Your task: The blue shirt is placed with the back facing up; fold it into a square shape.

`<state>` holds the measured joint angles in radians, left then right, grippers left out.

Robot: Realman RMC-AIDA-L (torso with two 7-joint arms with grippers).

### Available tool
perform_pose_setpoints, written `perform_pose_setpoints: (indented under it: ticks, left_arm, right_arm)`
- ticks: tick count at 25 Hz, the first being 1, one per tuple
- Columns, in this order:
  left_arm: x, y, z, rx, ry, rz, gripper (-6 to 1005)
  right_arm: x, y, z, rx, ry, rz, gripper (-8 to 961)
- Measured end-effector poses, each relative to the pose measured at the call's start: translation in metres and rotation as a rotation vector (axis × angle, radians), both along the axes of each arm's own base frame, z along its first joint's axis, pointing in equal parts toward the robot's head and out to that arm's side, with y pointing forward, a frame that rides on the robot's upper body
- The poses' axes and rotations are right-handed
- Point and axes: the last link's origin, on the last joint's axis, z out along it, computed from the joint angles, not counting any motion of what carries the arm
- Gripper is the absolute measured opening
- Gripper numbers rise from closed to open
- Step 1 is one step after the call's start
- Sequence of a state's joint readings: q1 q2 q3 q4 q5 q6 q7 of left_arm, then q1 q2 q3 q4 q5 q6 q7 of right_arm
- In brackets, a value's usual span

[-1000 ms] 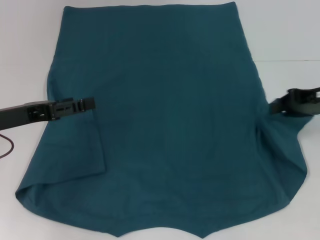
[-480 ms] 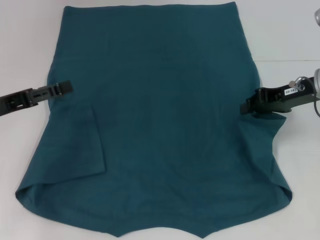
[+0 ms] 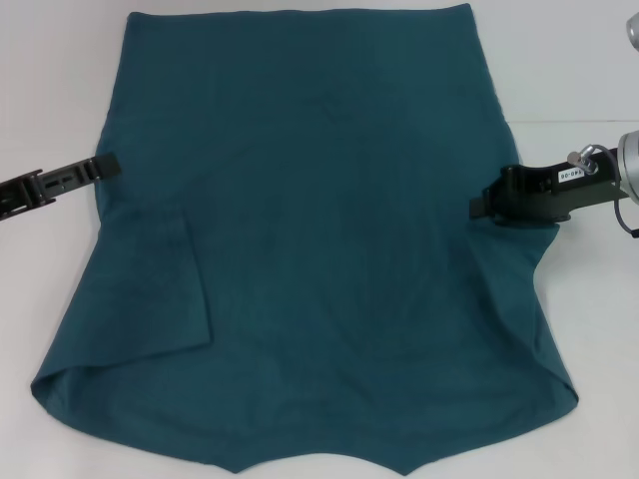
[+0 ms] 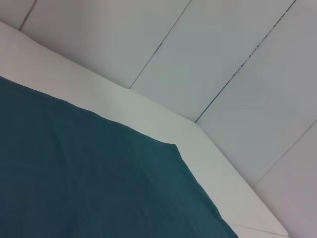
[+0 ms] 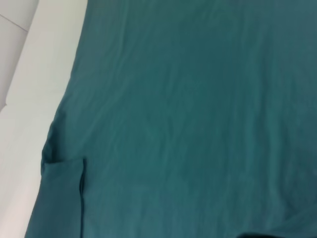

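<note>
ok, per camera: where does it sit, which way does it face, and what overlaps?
Head view: on the robot's head, looking forward and down at the blue shirt spread on the white table; the left claw shows at the shirt's left edge, the right claw over its right edge.
Left wrist view: on the left arm, facing the shirt's far corner, table edge and tiled floor; no part of the robot shows.
Right wrist view: on the right arm, looking across the shirt to the folded-in left sleeve; only a dark sliver at the edge.
Shared: shirt and table in all three.
</note>
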<state>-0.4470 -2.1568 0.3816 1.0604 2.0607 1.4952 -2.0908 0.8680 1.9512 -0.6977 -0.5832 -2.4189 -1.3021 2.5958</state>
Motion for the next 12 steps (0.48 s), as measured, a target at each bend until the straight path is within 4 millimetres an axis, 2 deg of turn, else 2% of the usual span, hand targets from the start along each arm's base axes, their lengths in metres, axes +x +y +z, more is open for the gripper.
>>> perform_pose_setpoints:
  ticks: [12]
  left_arm:
    - [-0.002,0.000,0.001,0.008,0.006,0.009,916]
  right_arm:
    - [-0.008,0.003,-0.012,-0.036,-0.047,0.034,7]
